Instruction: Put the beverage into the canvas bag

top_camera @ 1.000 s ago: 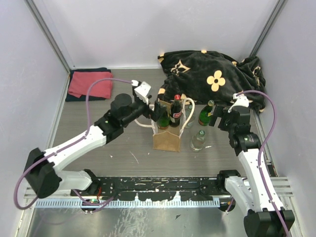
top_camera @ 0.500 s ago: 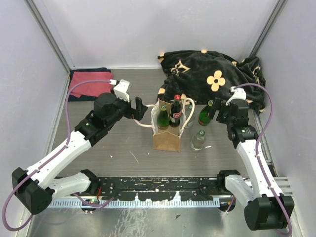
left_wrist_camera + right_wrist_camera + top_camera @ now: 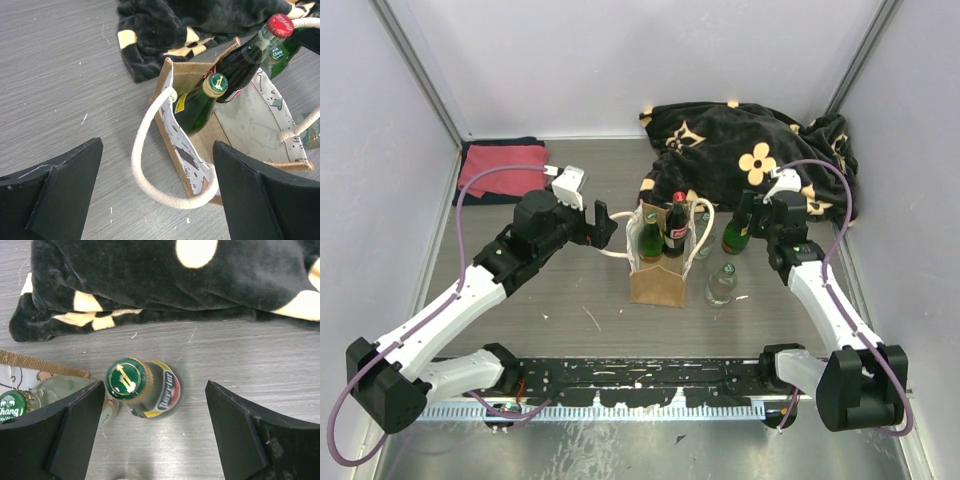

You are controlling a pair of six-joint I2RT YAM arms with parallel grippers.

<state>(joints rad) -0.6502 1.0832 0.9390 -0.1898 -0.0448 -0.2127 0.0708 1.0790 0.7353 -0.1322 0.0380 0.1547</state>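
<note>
Bottle approach, both grippers spread.
Top: green bottle (image 3: 734,237) is stood just right of canvas bag (image 3: 655,282), flanked by right gripper (image 3: 748,214). Left wrist: left gripper (image 3: 156,146) is held wide, bag ahead. Right wrist: bottle is seen between spread jaws.

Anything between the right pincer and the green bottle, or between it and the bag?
Nothing blocks the right pincer, open over the green bottle. Toward the bag, its handle loop and a clear bottle stand close.

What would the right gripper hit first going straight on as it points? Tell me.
The green bottle with the green-and-gold cap, standing between the open fingers of the right gripper. Depth is unclear, but nothing looks nearer in that line.
</note>
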